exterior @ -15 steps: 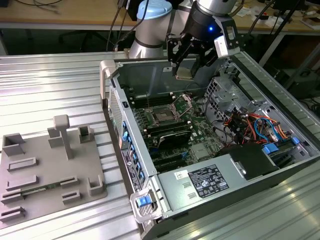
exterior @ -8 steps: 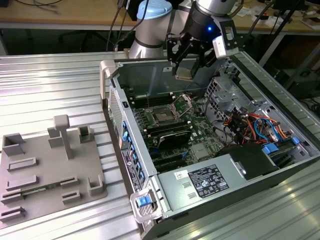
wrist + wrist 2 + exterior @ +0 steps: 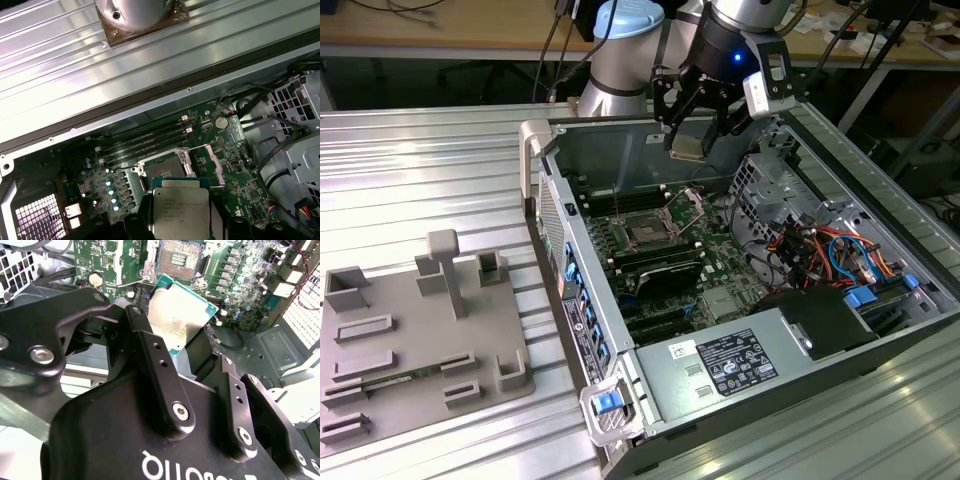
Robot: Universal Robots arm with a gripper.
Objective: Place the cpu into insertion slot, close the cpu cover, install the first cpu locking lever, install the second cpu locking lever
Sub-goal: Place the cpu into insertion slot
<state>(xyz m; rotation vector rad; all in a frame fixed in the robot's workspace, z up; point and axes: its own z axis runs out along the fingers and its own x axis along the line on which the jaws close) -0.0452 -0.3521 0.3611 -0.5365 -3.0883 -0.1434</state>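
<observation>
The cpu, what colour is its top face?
Silver-grey, green at the rim; the cpu shows best in the first wrist view.

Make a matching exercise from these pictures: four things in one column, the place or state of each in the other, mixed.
1. cpu
2. insertion slot
3. cpu cover
4. grey fixture plate

A. swung open, raised
B. held in the hand, above the case
C. on the table, outside the case
D. empty, on the motherboard

Pairs: 1-B, 2-D, 3-A, 4-C
</observation>
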